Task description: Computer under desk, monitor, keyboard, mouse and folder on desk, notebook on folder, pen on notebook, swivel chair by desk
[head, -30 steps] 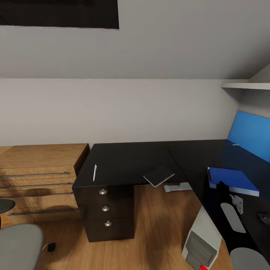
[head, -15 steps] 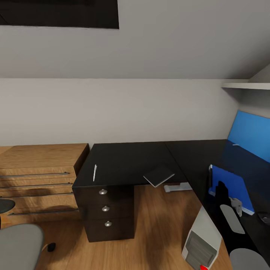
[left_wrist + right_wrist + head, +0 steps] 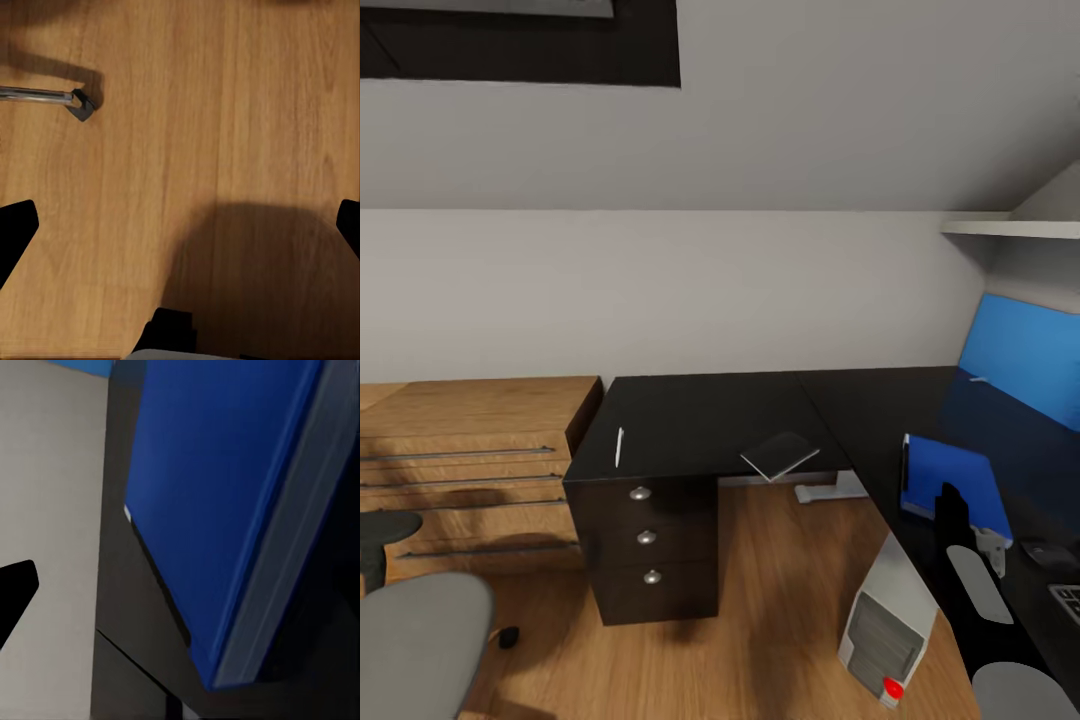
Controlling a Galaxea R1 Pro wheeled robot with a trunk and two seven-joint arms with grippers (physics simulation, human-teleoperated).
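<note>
Folder (image 3: pixel 950 477) on desk (image 3: pixel 710 420), just beyond right end effector (image 3: pixel 988 545).

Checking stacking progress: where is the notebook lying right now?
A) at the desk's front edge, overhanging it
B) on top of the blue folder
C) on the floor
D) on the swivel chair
A: the notebook lies on the desk, a corner overhanging the front edge, apart from the folder.
</note>
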